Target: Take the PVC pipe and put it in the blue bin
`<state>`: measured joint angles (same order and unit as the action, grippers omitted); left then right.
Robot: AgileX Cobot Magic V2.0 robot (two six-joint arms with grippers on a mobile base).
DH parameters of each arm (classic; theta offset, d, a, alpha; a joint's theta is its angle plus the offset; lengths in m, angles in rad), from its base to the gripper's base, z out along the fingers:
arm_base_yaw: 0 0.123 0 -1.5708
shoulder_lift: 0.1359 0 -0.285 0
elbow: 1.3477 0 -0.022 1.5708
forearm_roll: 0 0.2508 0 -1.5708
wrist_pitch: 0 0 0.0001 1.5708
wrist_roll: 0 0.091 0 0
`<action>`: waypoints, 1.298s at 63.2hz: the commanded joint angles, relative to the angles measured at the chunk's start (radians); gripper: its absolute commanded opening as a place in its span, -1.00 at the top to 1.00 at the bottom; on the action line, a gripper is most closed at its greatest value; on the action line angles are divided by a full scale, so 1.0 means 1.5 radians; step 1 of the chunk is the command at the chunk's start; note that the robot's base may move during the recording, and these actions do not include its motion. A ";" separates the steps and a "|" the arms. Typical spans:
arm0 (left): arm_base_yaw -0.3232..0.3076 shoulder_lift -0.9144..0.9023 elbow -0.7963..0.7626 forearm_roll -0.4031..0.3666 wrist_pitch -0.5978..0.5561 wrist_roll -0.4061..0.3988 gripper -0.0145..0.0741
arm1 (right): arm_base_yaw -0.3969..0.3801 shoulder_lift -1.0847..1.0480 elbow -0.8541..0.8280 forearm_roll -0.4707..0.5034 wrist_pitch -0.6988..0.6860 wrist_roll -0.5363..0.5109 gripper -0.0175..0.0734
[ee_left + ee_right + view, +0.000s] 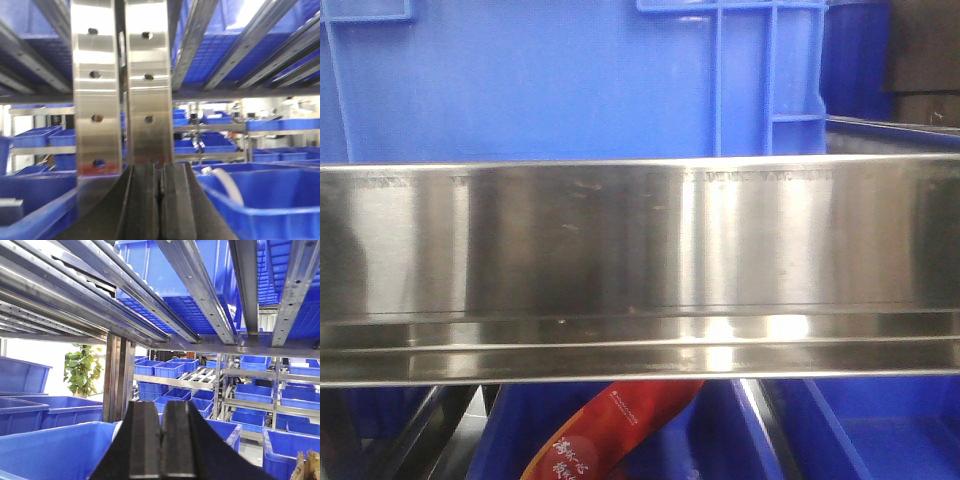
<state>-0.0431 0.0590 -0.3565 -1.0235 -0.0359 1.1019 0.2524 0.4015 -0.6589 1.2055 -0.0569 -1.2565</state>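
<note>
Although most of it is hidden behind the bin wall, the PVC pipe (227,184) shows in the left wrist view as a small white curved piece lying in the blue bin (260,210) at lower right, its rounded end poking just above the rim. Whether that bin is the source or the target, I cannot tell.

The left gripper (160,210) points past it, toward the steel upright (122,95) of the rack — fingers pressed together, no gap, nothing between them. The right gripper (161,445) looks the same: jaws closed on nothing, hovering beside the same blue bin (55,450) under the shelf rails (195,295).

My reading: the grab has not begun. To do it well the left arm should swing right, spread its fingers before dropping, and come down over the pipe's middle rather than its curved tip — keeping off the bin wall and the upright close by.

The front view gives only the shelf's steel beam (640,270), with a red packet (610,430) below.
</note>
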 commanded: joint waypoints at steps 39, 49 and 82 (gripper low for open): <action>0.017 -0.004 0.102 0.001 -0.006 -0.003 0.92 | 0.001 -0.004 -0.006 0.003 -0.007 -0.001 0.97; 0.017 -0.004 0.103 -0.001 -0.006 -0.003 0.92 | 0.001 -0.004 -0.006 0.003 -0.007 -0.001 0.97; 0.017 -0.004 0.152 0.251 -0.012 -0.236 0.92 | 0.001 -0.004 -0.006 0.003 -0.007 -0.001 0.97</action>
<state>-0.0205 0.0556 -0.1402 -0.7141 -0.0394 0.8072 0.2524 0.4015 -0.6589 1.2055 -0.0569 -1.2565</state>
